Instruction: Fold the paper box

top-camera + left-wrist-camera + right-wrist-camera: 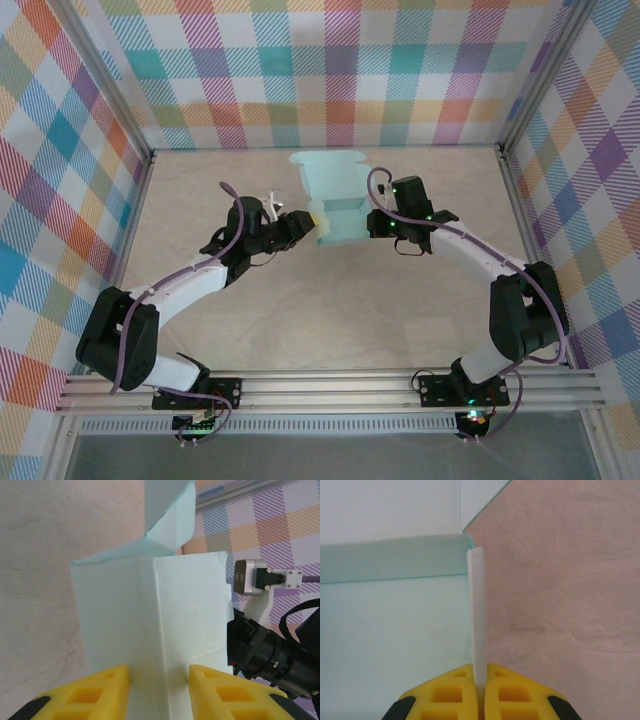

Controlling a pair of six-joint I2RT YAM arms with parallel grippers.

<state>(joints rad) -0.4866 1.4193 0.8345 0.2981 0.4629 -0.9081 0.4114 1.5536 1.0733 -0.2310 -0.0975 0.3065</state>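
The paper box (335, 195) is pale mint card, partly folded, at the middle back of the table between both arms. My left gripper (308, 220) is at its left side. In the left wrist view its yellow fingers (100, 690) stand apart on either side of a creased corner of the paper box (150, 620), with both panels running down between them. My right gripper (372, 222) is at the box's right side. In the right wrist view the right gripper (480, 682) is shut on a thin upright wall of the paper box (385, 620), seen edge-on.
The beige tabletop (330, 320) lies in front of the box. Checked cloth walls on metal posts (140, 180) close in the back and sides. The right arm's wrist camera (250, 577) sits just beyond the box.
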